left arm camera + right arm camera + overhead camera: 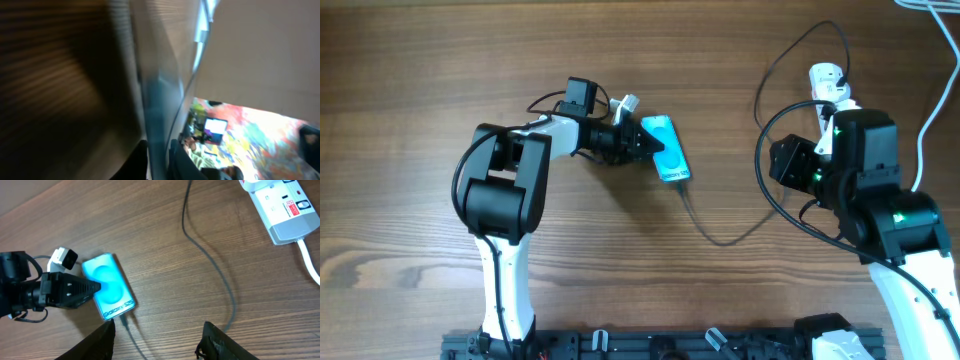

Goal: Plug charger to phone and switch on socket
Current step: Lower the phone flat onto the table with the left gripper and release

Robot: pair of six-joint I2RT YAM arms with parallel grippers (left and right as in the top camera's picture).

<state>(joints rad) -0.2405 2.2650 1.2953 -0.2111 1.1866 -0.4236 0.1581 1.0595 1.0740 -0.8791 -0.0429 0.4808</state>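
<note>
Plug-in is the step to judge here. The phone (667,150) lies flat on the tabletop (620,280), near the centre. The charger (220,280) runs as a thin black line from the socket (282,210) across the wood to the phone's lower short edge. In the right wrist view its tip sits right at that edge, but you cannot tell from here whether it is fully seated.

The left gripper (645,142) comes in from the left with its tip on the phone's left side and screen. Whether it pinches the phone or only presses on it cannot be told, because the left wrist view is a blur. The right gripper (160,342) hangs above the tabletop with its fingers wide apart and nothing between them.

The phone's long axis runs on a slight diagonal. Its far end leans to your left, and its port end points back toward the robot's base and a little to the right. That is where the charger meets it.

If the tip is home, your next move is probably the black switch (294,211) on the socket. That calls for the right gripper to come down over the socket and press with one fingertip. If the tip is not home, push it in along the phone's long axis while the left gripper braces.
</note>
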